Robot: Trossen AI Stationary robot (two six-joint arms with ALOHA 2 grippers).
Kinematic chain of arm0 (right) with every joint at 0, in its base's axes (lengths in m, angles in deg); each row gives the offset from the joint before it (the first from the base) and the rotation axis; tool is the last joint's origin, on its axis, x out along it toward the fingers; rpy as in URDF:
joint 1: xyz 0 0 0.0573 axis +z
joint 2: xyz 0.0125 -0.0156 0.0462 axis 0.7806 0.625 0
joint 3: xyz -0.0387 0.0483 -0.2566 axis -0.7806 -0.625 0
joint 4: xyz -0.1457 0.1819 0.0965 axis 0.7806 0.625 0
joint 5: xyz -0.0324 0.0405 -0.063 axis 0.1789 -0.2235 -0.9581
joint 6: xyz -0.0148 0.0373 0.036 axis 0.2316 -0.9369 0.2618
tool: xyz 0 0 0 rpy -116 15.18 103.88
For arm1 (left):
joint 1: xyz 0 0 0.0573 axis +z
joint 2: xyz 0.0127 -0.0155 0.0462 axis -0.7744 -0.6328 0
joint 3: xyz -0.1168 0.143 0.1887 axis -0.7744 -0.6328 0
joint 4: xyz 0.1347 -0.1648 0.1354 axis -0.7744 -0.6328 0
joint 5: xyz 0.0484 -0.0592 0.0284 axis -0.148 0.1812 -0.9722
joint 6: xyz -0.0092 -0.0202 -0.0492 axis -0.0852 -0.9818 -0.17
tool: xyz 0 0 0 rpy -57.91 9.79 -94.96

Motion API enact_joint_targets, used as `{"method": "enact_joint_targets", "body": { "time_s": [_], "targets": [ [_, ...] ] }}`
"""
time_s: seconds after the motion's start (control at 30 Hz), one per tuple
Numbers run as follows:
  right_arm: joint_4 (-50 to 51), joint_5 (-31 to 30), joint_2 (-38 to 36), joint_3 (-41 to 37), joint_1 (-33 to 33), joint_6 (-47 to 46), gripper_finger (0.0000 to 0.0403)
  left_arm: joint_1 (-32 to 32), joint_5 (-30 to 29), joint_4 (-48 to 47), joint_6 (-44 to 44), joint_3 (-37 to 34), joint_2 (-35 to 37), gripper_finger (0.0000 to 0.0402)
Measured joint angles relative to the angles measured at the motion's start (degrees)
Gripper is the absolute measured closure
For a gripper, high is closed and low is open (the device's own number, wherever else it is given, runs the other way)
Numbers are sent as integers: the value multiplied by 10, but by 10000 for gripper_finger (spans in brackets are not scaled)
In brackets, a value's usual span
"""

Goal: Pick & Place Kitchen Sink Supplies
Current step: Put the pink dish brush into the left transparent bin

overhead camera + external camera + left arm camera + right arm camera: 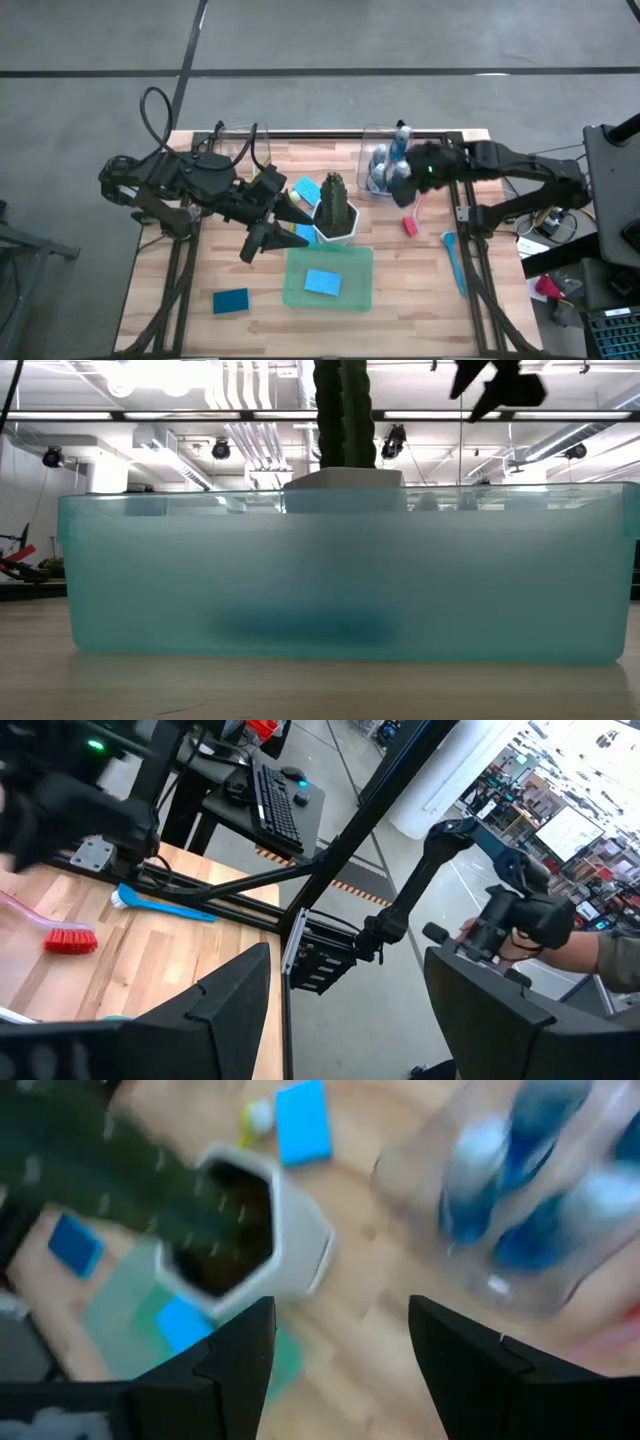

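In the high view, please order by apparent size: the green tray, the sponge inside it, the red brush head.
1. Green tray, clearly largest.
2. Blue sponge inside the tray.
3. Red brush head, smallest.

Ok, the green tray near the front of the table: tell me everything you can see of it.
The green tray is a shallow rectangular bin of translucent, frosted green plastic with low upright walls and an open top. It sits flat on the wooden table, just in front of the white plant pot; whether they touch is unclear. One flat blue sponge lies inside, showing in the low view as a blurred dark patch through the wall. Neither gripper touches it.
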Motion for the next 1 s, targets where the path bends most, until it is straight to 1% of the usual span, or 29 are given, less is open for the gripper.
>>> {"method": "enact_joint_targets", "body": {
  "time_s": [0.17,0.23,0.3,0.4,0.57,0.8,0.9,1.0],
  "targets": [
    [90,-2,19,-2,77,-96,178,0,0,0,2,0,0,146],
    [123,1,30,-7,99,-133,175,0,0,0,4,0,0,146],
    [137,3,38,-17,117,-155,170,0,0,0,4,0,0,146],
    [123,3,40,-46,135,-178,162,0,0,0,4,0,0,146],
    [75,5,37,-122,146,-209,156,0,0,0,4,0,0,146],
    [13,5,33,-231,144,-232,149,0,0,0,3,0,0,146],
    [0,-1,33,-271,137,-248,140,0,0,0,3,0,0,146],
    [-33,0,32,-308,123,-248,125,0,-3,0,3,0,0,146]
  ]
}}
